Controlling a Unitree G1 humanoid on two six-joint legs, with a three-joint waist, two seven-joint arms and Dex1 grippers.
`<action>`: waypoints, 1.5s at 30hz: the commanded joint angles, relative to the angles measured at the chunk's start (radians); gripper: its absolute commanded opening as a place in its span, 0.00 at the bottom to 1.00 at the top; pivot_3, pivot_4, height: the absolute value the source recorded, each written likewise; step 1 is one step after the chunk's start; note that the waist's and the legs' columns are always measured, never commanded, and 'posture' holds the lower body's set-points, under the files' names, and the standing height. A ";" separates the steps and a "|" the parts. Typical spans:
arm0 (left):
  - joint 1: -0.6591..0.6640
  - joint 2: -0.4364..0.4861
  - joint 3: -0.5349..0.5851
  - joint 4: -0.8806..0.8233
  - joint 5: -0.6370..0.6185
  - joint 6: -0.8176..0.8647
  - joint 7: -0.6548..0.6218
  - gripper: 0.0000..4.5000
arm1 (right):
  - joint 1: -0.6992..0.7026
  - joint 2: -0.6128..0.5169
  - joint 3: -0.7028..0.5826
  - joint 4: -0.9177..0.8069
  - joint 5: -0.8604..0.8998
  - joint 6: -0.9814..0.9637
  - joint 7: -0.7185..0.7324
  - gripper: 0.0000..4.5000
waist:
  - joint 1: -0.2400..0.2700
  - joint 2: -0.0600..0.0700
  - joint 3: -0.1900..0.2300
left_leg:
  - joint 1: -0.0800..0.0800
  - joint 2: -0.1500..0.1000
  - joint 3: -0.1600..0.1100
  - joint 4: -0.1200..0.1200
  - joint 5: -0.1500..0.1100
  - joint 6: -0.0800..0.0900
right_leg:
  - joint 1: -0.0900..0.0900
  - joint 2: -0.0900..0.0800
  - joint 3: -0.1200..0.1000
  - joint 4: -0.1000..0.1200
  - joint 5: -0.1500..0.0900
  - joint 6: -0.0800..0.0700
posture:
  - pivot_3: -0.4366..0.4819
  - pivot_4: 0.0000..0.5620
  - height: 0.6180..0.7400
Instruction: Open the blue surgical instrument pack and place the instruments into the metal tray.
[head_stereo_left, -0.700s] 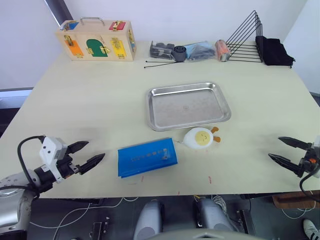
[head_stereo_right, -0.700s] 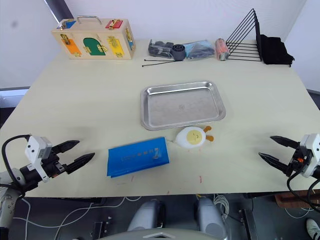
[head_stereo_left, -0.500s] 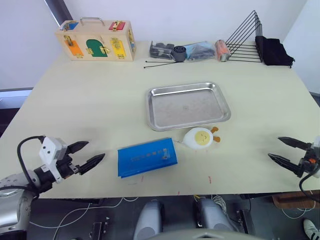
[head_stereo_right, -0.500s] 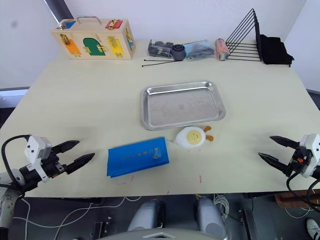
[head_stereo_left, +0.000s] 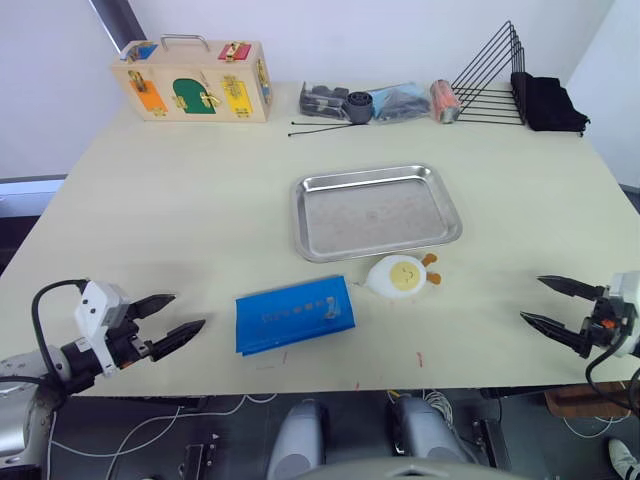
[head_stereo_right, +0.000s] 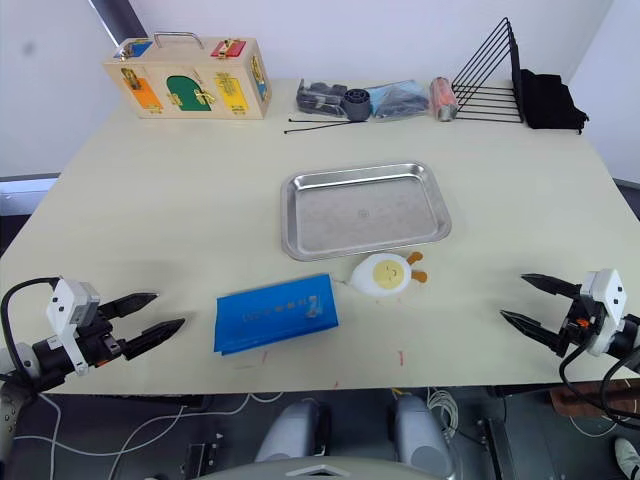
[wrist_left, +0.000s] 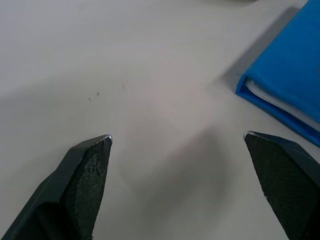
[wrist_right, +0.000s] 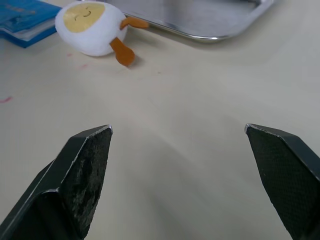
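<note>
Flat blue pack (head_stereo_left: 294, 315) (closed) — pale lettering

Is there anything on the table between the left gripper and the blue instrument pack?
Nothing visible. Bare tabletop lies between the open left gripper and the closed blue surgical instrument pack. The egg-shaped plush toy sits to the right of the pack, in front of the metal tray.

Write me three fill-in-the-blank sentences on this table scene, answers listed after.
1. The blue pack lies flat and still ____.
2. The metal tray holds ____ instruments.
3. The egg-shaped toy sits right of the pack, in front of the ____.
4. Both the left gripper and the right gripper are ____.

Missing words: closed; no; tray; open
</note>
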 joint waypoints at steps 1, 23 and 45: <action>0.015 0.001 0.016 -0.032 -0.031 -0.009 -0.036 1.00 | 0.011 0.016 0.016 -0.119 0.027 0.045 -0.039 0.99 | -0.001 0.000 0.000 | 0.000 0.000 0.000 0.000 0.000 0.000 | 0.000 0.000 0.000 0.000 0.000 0.000 | 0.48 0.27 1.00; -0.123 0.023 -0.181 0.021 -0.044 0.040 -0.223 0.00 | -0.152 0.136 0.430 -0.476 -0.043 0.333 -0.242 0.01 | 0.002 0.000 0.000 | -0.001 0.000 -0.001 0.001 0.000 0.000 | 0.000 0.001 -0.002 0.001 0.000 0.000 | 0.48 0.27 1.00; -0.258 -0.019 -0.299 0.097 -0.014 0.041 -0.246 0.00 | -0.231 0.183 0.502 -0.462 -0.089 0.376 -0.298 0.01 | 0.005 -0.001 0.000 | -0.003 -0.001 -0.002 0.001 0.000 0.000 | -0.001 0.000 -0.004 0.001 0.000 0.000 | 0.48 0.27 1.00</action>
